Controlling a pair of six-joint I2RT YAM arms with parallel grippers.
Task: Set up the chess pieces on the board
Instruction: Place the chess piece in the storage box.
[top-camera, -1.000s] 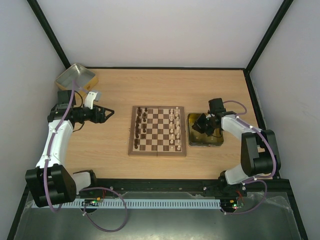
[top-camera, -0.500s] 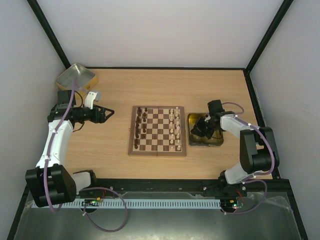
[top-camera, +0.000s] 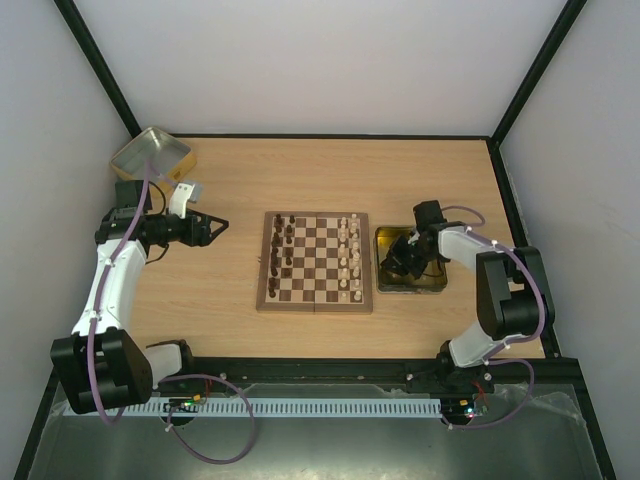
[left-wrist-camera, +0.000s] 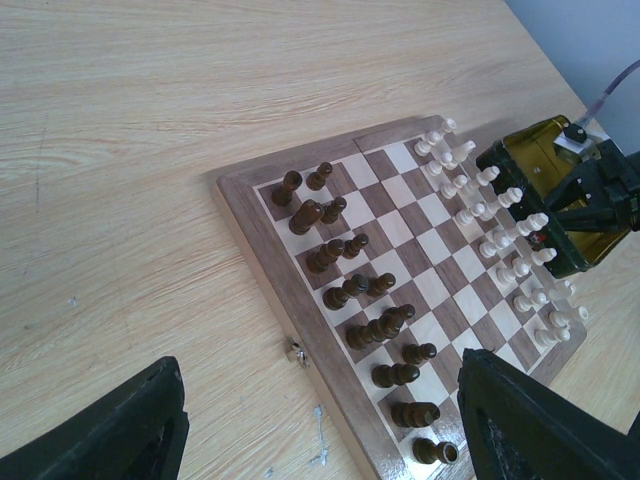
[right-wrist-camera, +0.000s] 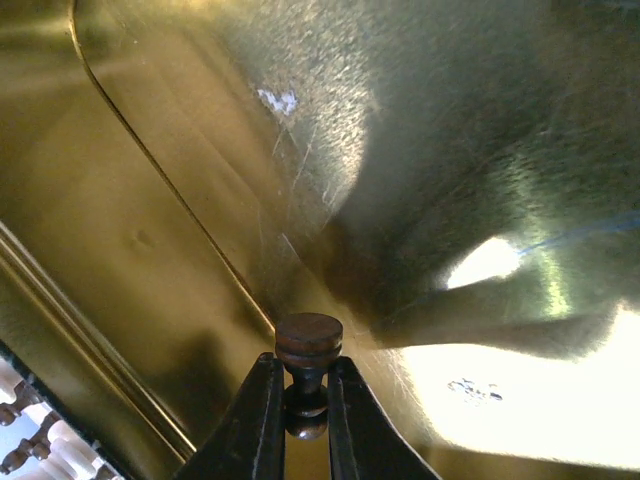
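The board (top-camera: 315, 262) lies mid-table, with dark brown pieces (top-camera: 282, 250) along its left columns and pale cream pieces (top-camera: 350, 258) along its right; both show in the left wrist view, dark pieces (left-wrist-camera: 365, 300) and cream pieces (left-wrist-camera: 500, 240) on the board (left-wrist-camera: 270, 270). My right gripper (top-camera: 403, 258) is inside the gold tray (top-camera: 385, 283), shut on a dark brown piece (right-wrist-camera: 306, 372) held by its neck, base outward, just above the tray floor (right-wrist-camera: 430, 150). My left gripper (top-camera: 215, 228) is open and empty, well left of the board.
A second gold tin (top-camera: 151, 156) sits at the table's far left corner. A small white and grey camera sits on the left arm's wrist. A metal clasp (left-wrist-camera: 296, 351) sticks out of the board's left rim.
My right gripper has shifted slightly left and lower inside the tray. The left arm has not moved.
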